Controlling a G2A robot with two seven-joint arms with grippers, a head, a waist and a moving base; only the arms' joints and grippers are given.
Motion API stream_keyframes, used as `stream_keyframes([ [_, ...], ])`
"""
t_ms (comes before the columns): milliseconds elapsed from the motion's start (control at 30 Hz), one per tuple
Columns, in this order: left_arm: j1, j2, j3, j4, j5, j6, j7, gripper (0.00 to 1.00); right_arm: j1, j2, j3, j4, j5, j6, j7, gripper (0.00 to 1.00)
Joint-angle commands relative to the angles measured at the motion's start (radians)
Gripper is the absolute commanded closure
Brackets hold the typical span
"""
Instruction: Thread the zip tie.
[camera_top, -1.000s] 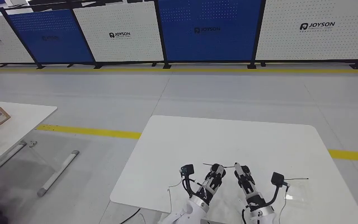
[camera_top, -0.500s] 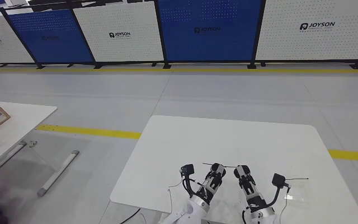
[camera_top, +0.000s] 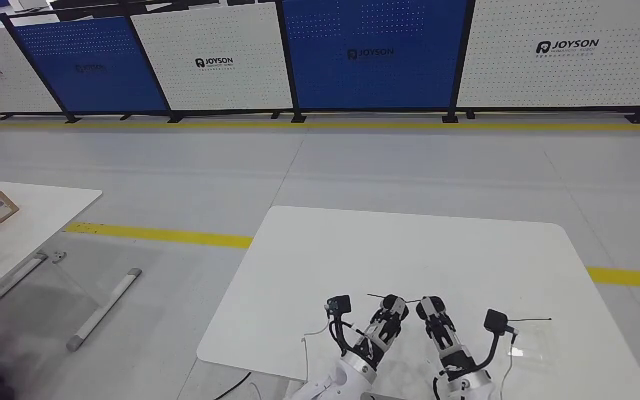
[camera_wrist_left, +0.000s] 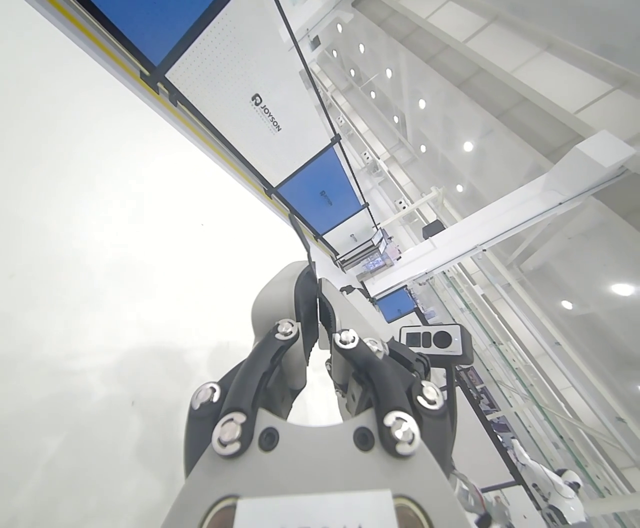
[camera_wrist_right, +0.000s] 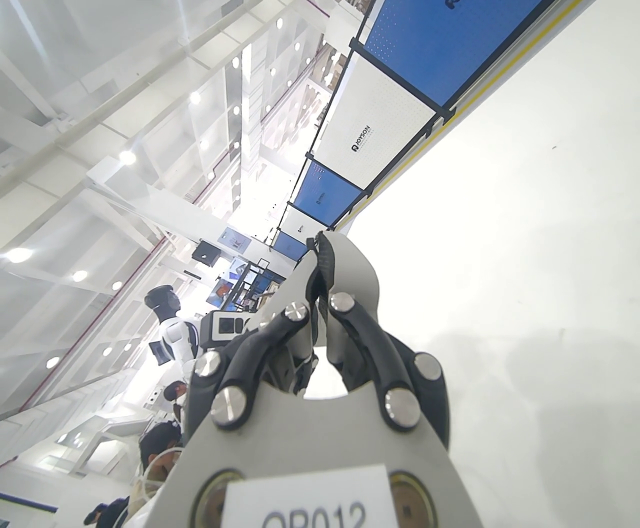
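A thin black zip tie (camera_top: 375, 295) is held well above the white table (camera_top: 420, 240), near its front edge. My left gripper (camera_top: 393, 302) is shut on it, and the strap sticks out sideways past the fingers. In the left wrist view the strap (camera_wrist_left: 302, 240) pokes out beyond the closed tips of the left gripper (camera_wrist_left: 317, 285). My right gripper (camera_top: 427, 304) sits close beside the left one, at the strap's other end. In the right wrist view the right gripper (camera_wrist_right: 320, 260) is shut, with a small black piece of the zip tie (camera_wrist_right: 310, 243) showing at its tips.
A second black zip tie (camera_top: 530, 320) lies flat on the table to the right of the arms. The table's front edge (camera_top: 250, 362) runs just in front of the grippers. Another white table (camera_top: 40, 215) stands far left.
The two grippers have drawn slightly closer together. The left one has shifted a little to the right with the zip tie.
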Motion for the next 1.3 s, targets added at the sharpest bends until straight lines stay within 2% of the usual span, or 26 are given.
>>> stream_keyframes([
  [0,-0.001,-0.001,0.0,0.0,0.003,0.01,0.0,0.63,-0.003,0.0,0.002,-0.001,-0.005,0.001,-0.009,1.0],
  [33,-0.001,-0.001,0.001,0.0,0.006,0.012,0.002,0.56,-0.004,0.0,0.003,-0.002,-0.006,0.001,-0.011,1.0],
  [267,-0.001,-0.002,0.002,0.003,0.008,0.011,0.007,0.73,-0.006,0.001,0.003,0.001,-0.015,0.012,-0.016,1.0],
  [333,0.001,-0.002,-0.002,0.002,0.007,0.007,0.014,0.75,-0.005,0.001,0.002,0.003,-0.02,0.02,-0.02,1.0],
  [500,0.011,0.001,-0.019,-0.011,0.004,-0.004,0.022,0.89,-0.004,0.0,0.0,0.003,-0.026,0.027,-0.028,1.0],
  [633,0.016,0.002,-0.025,-0.015,0.004,-0.006,0.02,0.96,-0.003,0.0,-0.004,0.002,-0.031,0.031,-0.031,1.0],
  [800,0.016,0.002,-0.03,-0.011,0.0,-0.01,0.018,1.0,-0.001,-0.001,-0.008,0.002,-0.038,0.034,-0.034,1.0],
  [967,0.014,0.002,-0.033,-0.009,-0.004,-0.006,0.013,0.98,-0.001,-0.001,-0.007,0.001,-0.048,0.039,-0.04,1.0],
  [1000,0.014,0.002,-0.033,-0.009,-0.005,-0.006,0.013,0.85,-0.001,-0.001,-0.007,0.001,-0.049,0.04,-0.041,1.0],
  [1033,0.014,0.002,-0.033,-0.009,-0.005,-0.005,0.013,0.68,-0.001,-0.001,-0.007,0.0,-0.051,0.041,-0.041,1.0],
  [1067,0.015,0.002,-0.034,-0.01,-0.005,-0.004,0.013,0.67,-0.002,-0.001,-0.007,-0.001,-0.053,0.041,-0.041,1.0],
  [1133,0.015,0.002,-0.035,-0.011,-0.006,-0.004,0.013,0.85,-0.002,0.0,-0.006,-0.002,-0.058,0.043,-0.04,1.0],
  [1267,0.013,0.001,-0.039,-0.012,-0.014,-0.001,0.011,0.91,-0.003,0.0,-0.007,-0.004,-0.064,0.045,-0.039,1.0],
])
